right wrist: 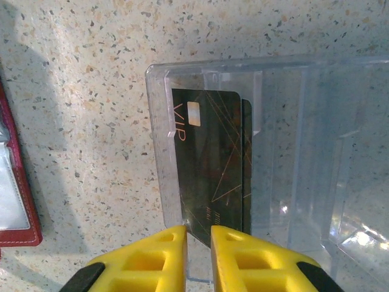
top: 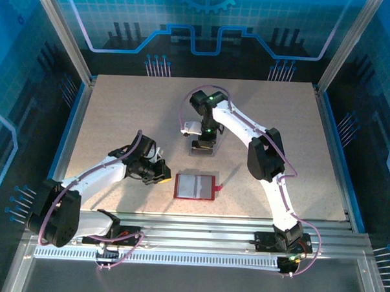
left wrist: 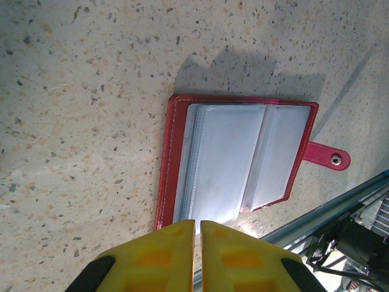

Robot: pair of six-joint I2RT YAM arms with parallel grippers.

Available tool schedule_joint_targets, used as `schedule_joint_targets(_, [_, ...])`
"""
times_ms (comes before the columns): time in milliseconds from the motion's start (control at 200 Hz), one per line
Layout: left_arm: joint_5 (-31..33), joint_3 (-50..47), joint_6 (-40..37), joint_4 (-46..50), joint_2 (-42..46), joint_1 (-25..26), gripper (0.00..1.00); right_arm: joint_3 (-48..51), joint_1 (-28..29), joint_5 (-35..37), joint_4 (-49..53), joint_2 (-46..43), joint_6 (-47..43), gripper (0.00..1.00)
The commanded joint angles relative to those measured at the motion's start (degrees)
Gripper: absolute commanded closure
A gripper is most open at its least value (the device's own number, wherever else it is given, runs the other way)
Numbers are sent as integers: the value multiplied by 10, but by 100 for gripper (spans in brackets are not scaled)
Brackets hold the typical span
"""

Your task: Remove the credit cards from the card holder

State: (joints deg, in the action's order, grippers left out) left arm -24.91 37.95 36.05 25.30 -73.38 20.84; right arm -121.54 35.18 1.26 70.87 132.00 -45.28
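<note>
The speckled beige surface (top: 118, 117) fills the middle of the top view. The right arm (top: 267, 155) reaches from the lower right up to the centre of the frame, and its tool (top: 203, 146) points down there. The left arm (top: 90, 180) lies low at the lower left, with its tool (top: 156, 173) just left of the card holder (top: 194, 187).

In the right wrist view a clear plastic box (right wrist: 304, 152) with upright dividers takes up the centre and right of the frame. It rests on the surface, apart from the card holder's red edge at the far left. The credit cards (right wrist: 206, 158) are in the box's left compartment: two dark cards with thin gold lines, one half hidden behind the other, the front one marked VIP beside a small chip. The right tool's yellow fingers (right wrist: 152, 261) sit at the bottom of the frame with a narrow gap between them. The front card's near end lies at that gap, and I cannot tell whether they pinch it.

The card holder lies open and flat near the bottom centre of the top view, its pale translucent pockets (left wrist: 225, 164) facing up inside the red cover. In the left wrist view, the left tool's fingers (left wrist: 158, 255) hang at its near edge, pressed almost together on nothing.

A small red tab (left wrist: 322, 155) with a pale snap sticks out from the holder's right side.
</note>
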Motion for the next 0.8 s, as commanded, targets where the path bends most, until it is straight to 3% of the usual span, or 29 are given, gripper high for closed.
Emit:
schedule_joint_targets(0, [-12,0,2,19,12,-5,89,-7,-5,0,-6,-20,5,82])
schedule_joint_targets(370, [-30,18,2,0,-23,-4,89,115,5,-12,-104,-134,139,77])
schedule_joint_targets(795, [-43,28,2,-21,-56,-5,89,327,38,-43,-278,-272,527,78])
